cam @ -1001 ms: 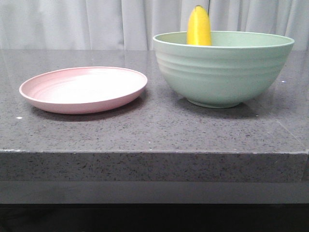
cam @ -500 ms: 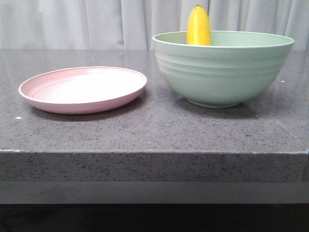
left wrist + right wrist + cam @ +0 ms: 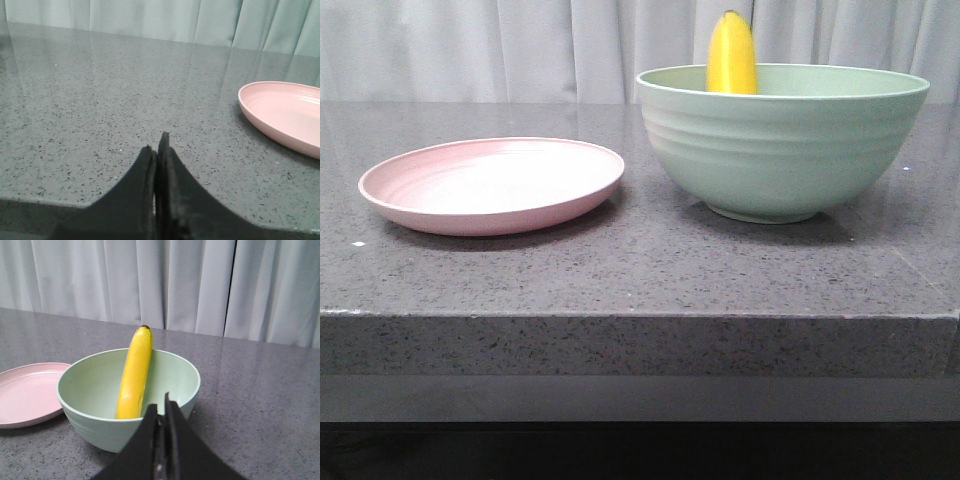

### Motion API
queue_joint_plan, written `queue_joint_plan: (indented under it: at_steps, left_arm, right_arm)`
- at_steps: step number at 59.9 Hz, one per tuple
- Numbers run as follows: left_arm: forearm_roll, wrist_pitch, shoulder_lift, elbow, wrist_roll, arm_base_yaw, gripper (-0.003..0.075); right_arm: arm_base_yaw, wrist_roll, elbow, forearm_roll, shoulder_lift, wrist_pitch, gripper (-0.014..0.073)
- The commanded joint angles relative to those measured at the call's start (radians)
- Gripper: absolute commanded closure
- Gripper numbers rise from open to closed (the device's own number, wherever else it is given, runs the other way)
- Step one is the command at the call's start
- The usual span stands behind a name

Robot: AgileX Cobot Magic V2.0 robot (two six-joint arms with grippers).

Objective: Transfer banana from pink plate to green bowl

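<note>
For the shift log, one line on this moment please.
banana: upright in green bowl | pink plate: bare | left gripper, right gripper: shut

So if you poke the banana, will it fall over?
Probably it would slide or tip. The banana stands steeply, leaning on the bowl wall, tip above the rim. Its smooth skin looks slippery, and it likely stays stiff, not floppy. The deep bowl should catch it.

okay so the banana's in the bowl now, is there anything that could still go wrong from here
Two things, possibly. The banana stands nearly upright in the green bowl, leaning on its wall with the tip above the rim, so a knock could tip it over or out. The right end effector, shut and empty, sits close in front of the bowl, so a careless move forward might nudge it. The pink plate is empty, and the left end effector is shut beside it.
</note>
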Motion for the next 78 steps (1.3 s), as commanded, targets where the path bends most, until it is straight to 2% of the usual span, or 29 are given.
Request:
queue_joint_plan:
  at_steps: [1,5,12,18,29,37,46,50,78]
  left_arm:
    - [-0.002,-0.088,-0.02,0.004,-0.011,0.0,0.0741]
    - [-0.002,-0.088,-0.02,0.004,-0.011,0.0,0.0741]
    - [-0.002,-0.088,-0.02,0.004,-0.011,0.0,0.0741]
    - [-0.002,-0.088,-0.018,0.004,-0.011,0.0,0.0741]
    - [-0.002,-0.088,-0.018,0.004,-0.011,0.0,0.0741]
    - [-0.002,-0.088,-0.018,0.004,-0.011,0.0,0.0741]
    - [-0.002,-0.088,-0.018,0.004,-0.011,0.0,0.0741]
    - [-0.002,-0.088,-0.018,0.004,-0.011,0.0,0.0741]
    - [-0.002,-0.088,-0.017,0.004,-0.011,0.0,0.0741]
  right_arm:
    - [0.002,0.02,-0.022,0.002,0.008,-0.084,0.071]
    - [-0.001,0.111,-0.01,-0.086,0.007,-0.106,0.071]
    - [-0.001,0.408,0.035,-0.405,0.005,-0.167,0.071]
    - [-0.001,0.559,0.089,-0.522,-0.004,-0.22,0.071]
    - [-0.008,0.565,0.219,-0.527,-0.064,-0.254,0.071]
    - [-0.07,0.571,0.314,-0.52,-0.131,-0.242,0.071]
    - [-0.088,0.6,0.403,-0.52,-0.238,-0.232,0.071]
    - [-0.089,0.608,0.4,-0.52,-0.295,-0.176,0.071]
    - [-0.092,0.608,0.4,-0.518,-0.289,-0.169,0.071]
